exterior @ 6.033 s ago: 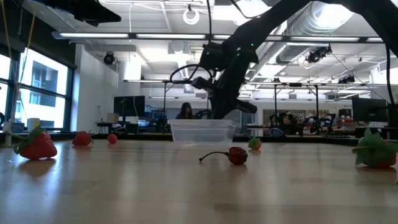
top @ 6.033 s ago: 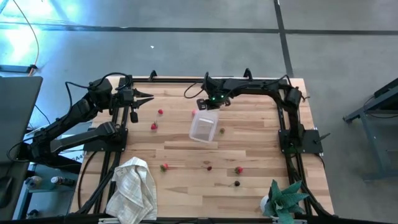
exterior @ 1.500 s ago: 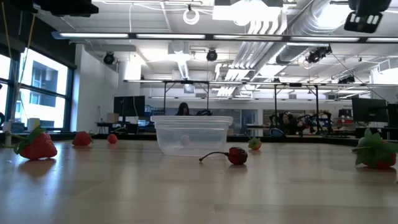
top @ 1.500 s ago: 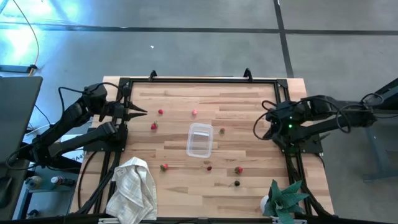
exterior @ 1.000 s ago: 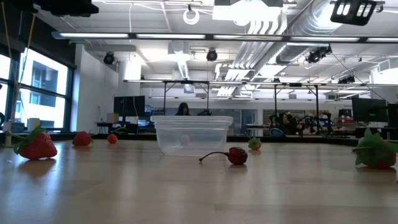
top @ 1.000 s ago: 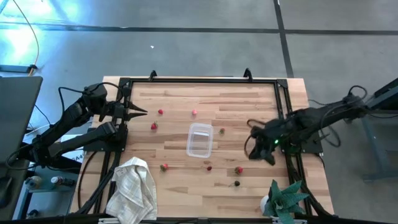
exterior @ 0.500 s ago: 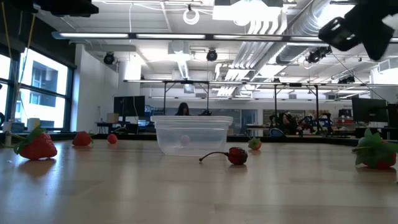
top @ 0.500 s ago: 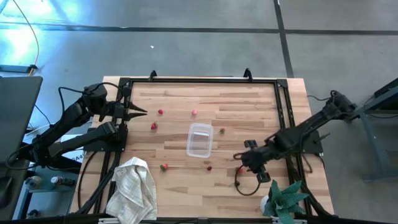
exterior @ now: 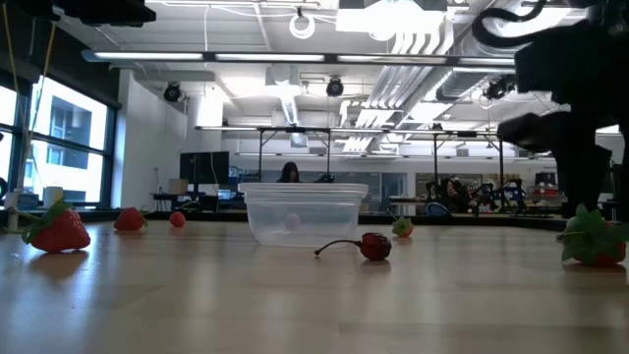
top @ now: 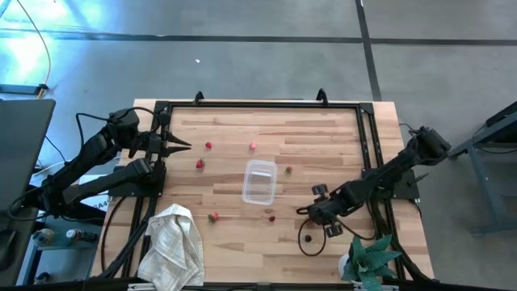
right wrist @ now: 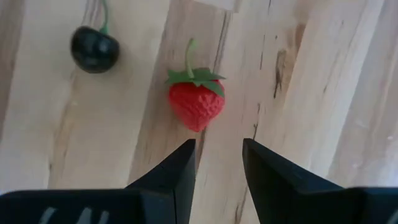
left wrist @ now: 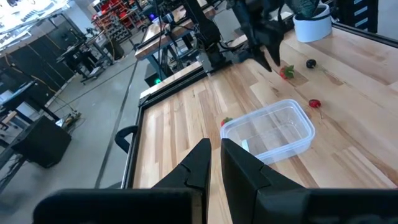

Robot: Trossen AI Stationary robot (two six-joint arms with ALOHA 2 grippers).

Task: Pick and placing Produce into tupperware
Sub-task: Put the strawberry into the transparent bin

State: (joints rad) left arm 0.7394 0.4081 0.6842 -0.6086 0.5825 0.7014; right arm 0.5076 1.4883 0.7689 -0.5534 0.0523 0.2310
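The clear tupperware (top: 260, 182) stands in the middle of the wooden table; a pale piece shows through its wall in the low view. Produce lies scattered around it: small red pieces (top: 208, 146) (top: 199, 164) (top: 214, 217) and a cherry (exterior: 374, 245) with its stem. My right gripper (right wrist: 217, 158) is open and points down just above a red strawberry (right wrist: 196, 102), which lies on its side on the table right of the container, next to a dark cherry (right wrist: 93, 50). My left gripper (top: 182, 145) waits shut at the far left, above the table.
A white cloth towel (top: 174, 242) lies at the near left corner. A teal leafy plant in a white pot (top: 367, 259) stands at the near right corner, close to my right arm. A black frame borders the table's left, far and right sides.
My right gripper has swung from the container toward the near edge and come down over the strawberry. It has turned about and again points down.
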